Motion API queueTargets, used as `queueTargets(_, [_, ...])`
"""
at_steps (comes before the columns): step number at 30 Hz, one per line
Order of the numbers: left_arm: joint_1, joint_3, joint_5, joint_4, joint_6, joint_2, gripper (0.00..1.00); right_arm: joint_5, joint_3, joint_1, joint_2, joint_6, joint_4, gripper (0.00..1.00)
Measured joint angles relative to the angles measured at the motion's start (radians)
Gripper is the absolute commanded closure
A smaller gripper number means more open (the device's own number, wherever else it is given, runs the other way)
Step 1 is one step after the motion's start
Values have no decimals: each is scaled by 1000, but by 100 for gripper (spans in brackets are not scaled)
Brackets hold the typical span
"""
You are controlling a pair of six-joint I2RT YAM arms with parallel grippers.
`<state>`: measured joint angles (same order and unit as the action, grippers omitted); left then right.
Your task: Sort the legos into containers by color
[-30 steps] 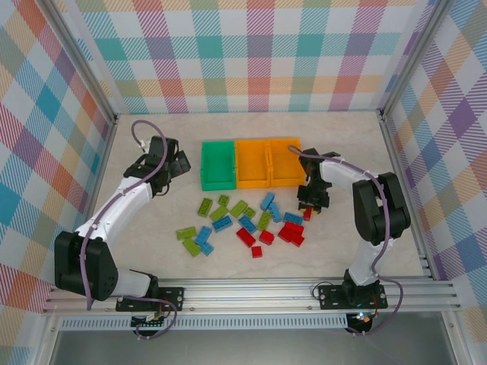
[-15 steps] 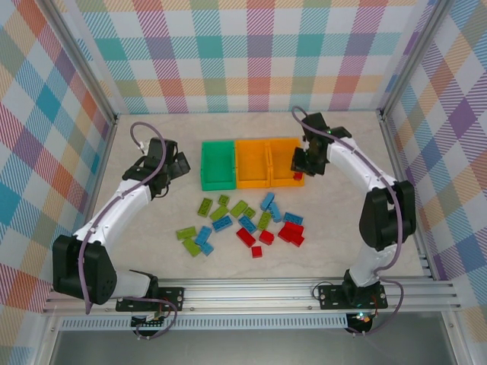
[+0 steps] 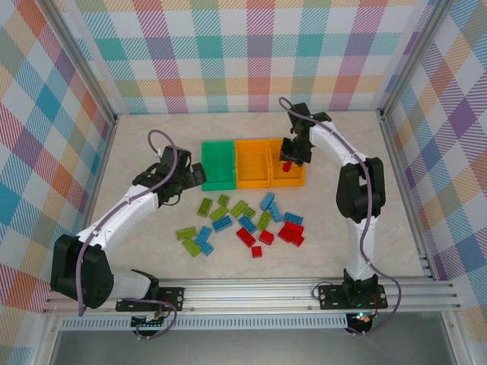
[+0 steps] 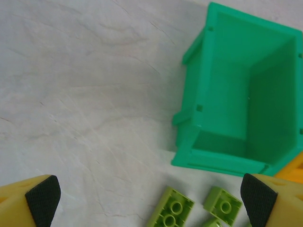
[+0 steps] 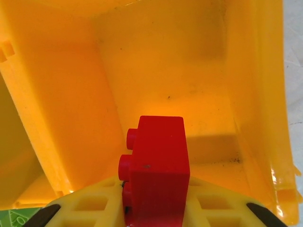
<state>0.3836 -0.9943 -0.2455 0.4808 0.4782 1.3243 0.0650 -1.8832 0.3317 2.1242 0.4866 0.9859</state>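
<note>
The right gripper [image 3: 289,156] hangs over the right orange bin [image 3: 295,177], at the far right of the row of three. Its fingers [image 5: 215,208] are closed from both sides on one red brick [image 5: 158,165], which stands on end with its studs to the left, above the bin's floor. The middle orange bin [image 3: 253,163] touches this one on its left, and the green bin [image 3: 218,163] stands at the left end.

The left gripper [image 3: 196,176] is just left of the green bin's near corner, high over the table [image 3: 152,137]. Its jaws are spread wide and hold nothing. In the left wrist view two lime bricks [image 4: 170,213] lie just near of the green bin.

The other legos lie loose on the table near of the bins: lime ones [image 3: 205,205] mostly to the left, blue ones [image 3: 247,223] through the middle, red ones [image 3: 289,230] to the right
</note>
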Motion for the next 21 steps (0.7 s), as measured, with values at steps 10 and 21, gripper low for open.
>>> queueTargets(10, [95,-1,1,131,197,38,0,19,-35,11,1,-32,6,25])
queueTargets(21, [234,-21,96,76,68,85,0,-1,500,62,-408,-114,-97,16])
